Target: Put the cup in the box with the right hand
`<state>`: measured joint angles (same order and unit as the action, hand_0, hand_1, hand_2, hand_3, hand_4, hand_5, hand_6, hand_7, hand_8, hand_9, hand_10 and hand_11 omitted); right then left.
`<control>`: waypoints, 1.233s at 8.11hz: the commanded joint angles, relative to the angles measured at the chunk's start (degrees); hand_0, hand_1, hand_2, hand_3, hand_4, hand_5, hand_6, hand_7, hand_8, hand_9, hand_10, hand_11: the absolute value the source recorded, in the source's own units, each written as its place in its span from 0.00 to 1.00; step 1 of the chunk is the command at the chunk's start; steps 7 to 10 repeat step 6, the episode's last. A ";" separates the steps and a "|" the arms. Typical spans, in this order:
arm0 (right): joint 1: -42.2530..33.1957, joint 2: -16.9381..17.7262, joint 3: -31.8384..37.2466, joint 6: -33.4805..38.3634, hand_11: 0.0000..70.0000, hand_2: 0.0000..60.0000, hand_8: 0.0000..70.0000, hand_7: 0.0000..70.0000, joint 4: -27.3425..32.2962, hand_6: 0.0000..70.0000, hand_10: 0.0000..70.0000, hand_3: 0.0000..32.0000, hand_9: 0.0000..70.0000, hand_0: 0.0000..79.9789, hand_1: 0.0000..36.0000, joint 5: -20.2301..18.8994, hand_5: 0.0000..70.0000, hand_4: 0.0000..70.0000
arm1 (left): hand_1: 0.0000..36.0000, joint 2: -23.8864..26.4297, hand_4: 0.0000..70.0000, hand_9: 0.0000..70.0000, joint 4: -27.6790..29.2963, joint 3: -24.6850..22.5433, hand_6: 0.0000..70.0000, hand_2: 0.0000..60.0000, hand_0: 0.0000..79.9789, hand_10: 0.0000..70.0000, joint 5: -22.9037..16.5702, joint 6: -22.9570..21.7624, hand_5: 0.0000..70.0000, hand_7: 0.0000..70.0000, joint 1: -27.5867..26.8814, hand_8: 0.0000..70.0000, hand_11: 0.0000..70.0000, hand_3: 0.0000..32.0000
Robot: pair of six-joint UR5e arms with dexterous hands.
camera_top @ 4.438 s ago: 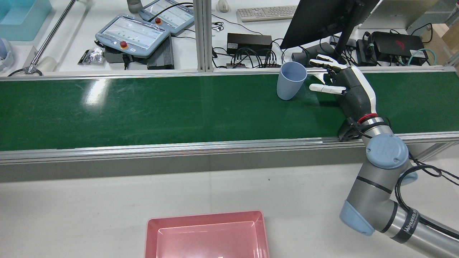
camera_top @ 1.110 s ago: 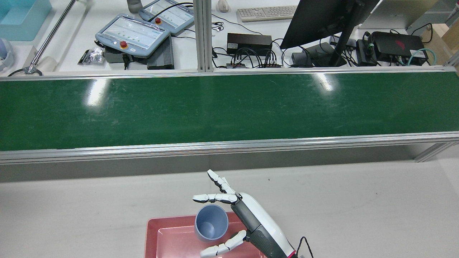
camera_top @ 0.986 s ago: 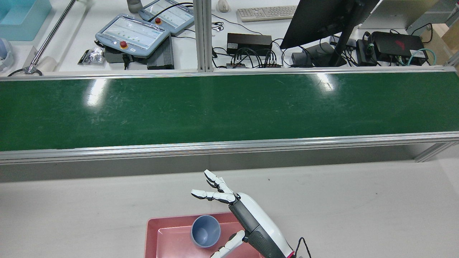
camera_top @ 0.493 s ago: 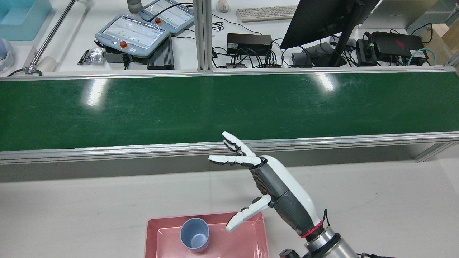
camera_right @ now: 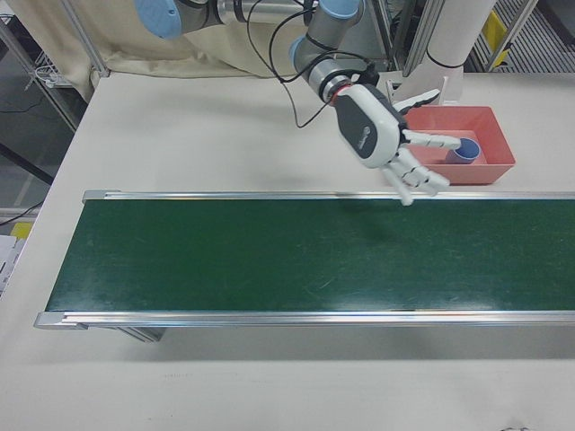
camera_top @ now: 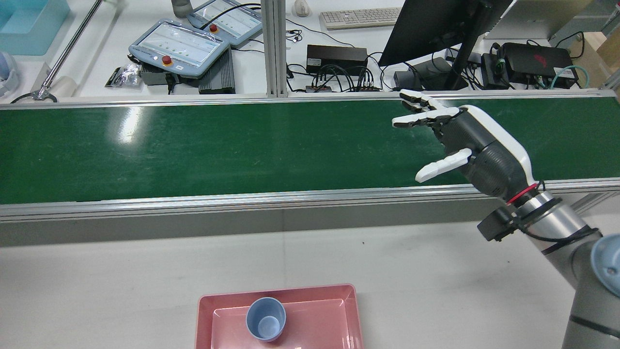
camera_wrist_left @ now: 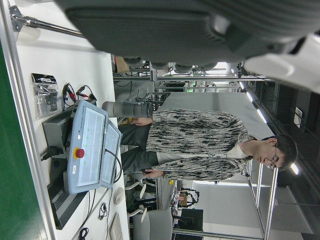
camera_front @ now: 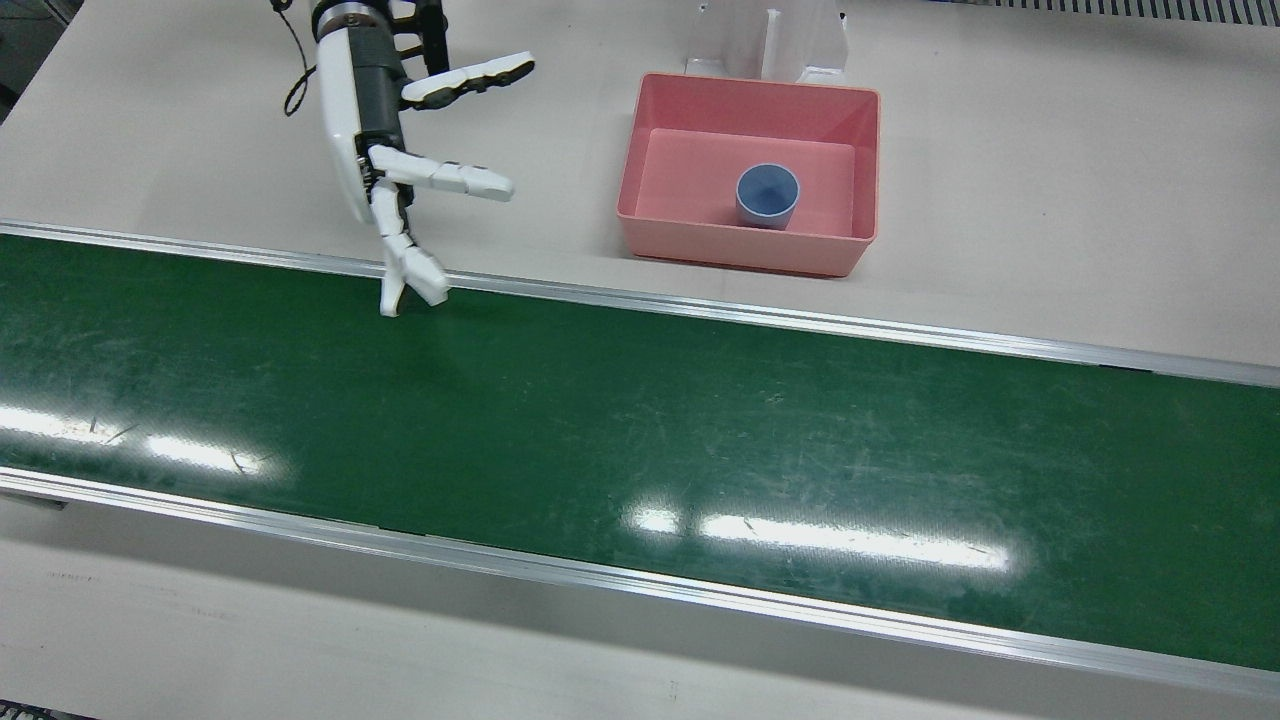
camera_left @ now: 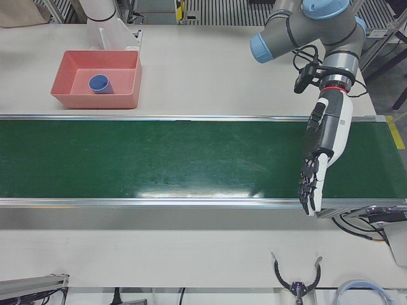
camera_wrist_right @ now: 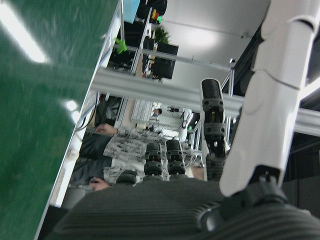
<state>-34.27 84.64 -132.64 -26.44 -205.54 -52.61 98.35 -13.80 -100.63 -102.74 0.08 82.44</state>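
Nearest, in the rear view, the cup (camera_top: 265, 320) stands upright inside the pink box (camera_top: 349, 310) on the worktop (camera_top: 121, 271), apparently delivered. Farther right, the right hand (camera_top: 465, 145) hovers over the green belt (camera_top: 242, 145), fingers (camera_top: 421, 118) spread and empty. The left hand (camera_left: 324, 146) hangs idle, also splayed and holding nothing.

The right hand (camera_top: 477, 150) is shelled in white over dark grey ribbed material, with a red wrist ring, a silver arm with blue caps, and black cabling.
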 commanded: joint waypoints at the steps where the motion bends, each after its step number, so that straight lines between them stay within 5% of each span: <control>1: -25.69 2.99 8.94 11.50 0.08 0.00 0.11 0.25 -0.87 0.08 0.03 0.00 0.21 0.73 0.36 -15.56 0.09 0.35 | 0.00 0.00 0.00 0.00 0.00 0.00 0.00 0.00 0.00 0.00 0.00 0.01 0.00 0.00 0.00 0.00 0.00 0.00; 3: -34.32 4.57 24.88 16.48 0.12 0.16 0.12 0.23 19.38 0.08 0.07 0.00 0.22 0.68 0.51 -23.56 0.10 0.18 | 0.00 0.00 0.00 0.00 0.00 0.00 0.00 0.00 0.00 0.00 0.00 0.01 0.00 0.00 0.00 0.00 0.00 0.00; 4: -39.76 7.97 26.71 17.38 0.16 0.07 0.13 0.27 22.26 0.08 0.09 0.00 0.24 0.70 0.42 -26.38 0.09 0.33 | 0.00 0.00 0.00 0.00 0.00 -0.09 0.00 0.00 0.00 0.00 0.00 -0.08 0.00 0.00 0.00 0.00 0.00 0.00; 6: -47.19 13.43 25.24 17.39 0.15 0.03 0.13 0.32 22.11 0.09 0.09 0.00 0.26 0.71 0.37 -28.50 0.09 0.45 | 0.00 0.00 0.00 0.00 -0.09 -0.09 0.00 0.00 0.00 0.00 0.00 0.01 0.00 0.00 0.09 0.00 0.00 0.00; 10: -47.19 13.43 25.24 17.39 0.15 0.03 0.13 0.32 22.11 0.09 0.09 0.00 0.26 0.71 0.37 -28.50 0.09 0.45 | 0.00 0.00 0.00 0.00 -0.09 -0.09 0.00 0.00 0.00 0.00 0.00 0.01 0.00 0.00 0.09 0.00 0.00 0.00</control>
